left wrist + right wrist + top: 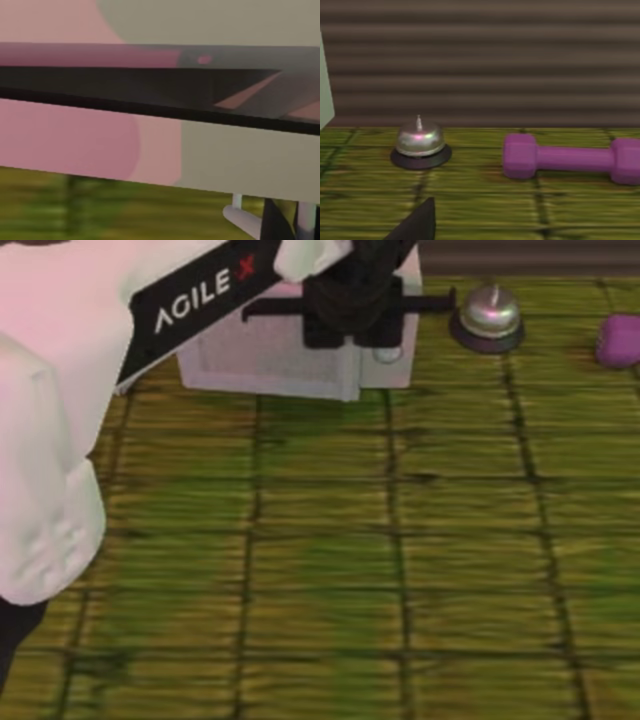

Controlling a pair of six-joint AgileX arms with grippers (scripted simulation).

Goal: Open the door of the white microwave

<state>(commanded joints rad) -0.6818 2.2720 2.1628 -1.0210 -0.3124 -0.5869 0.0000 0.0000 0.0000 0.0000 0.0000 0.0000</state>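
Observation:
The white microwave (pixel 230 365) stands at the table's back, left of centre, partly covered by my left arm. Its door (pixel 270 368) faces the front, and the door's right edge seems to stand slightly forward of the knob strip (pixel 386 354). My left gripper (pixel 348 328) hangs over the microwave's front, above that edge. In the left wrist view the microwave's top (pixel 240 160) fills most of the picture. The pale door handle (pixel 242 220) shows below it, with a black part of my left gripper (pixel 275 225) right against it. My right gripper (pixel 420 222) is parked off to the right.
A silver call bell (pixel 488 315) on a dark base stands just right of the microwave. A purple dumbbell (pixel 618 340) lies farther right; the right wrist view shows the bell (pixel 420 142) and the dumbbell (pixel 572 160). A green bamboo mat (pixel 400 560) covers the table.

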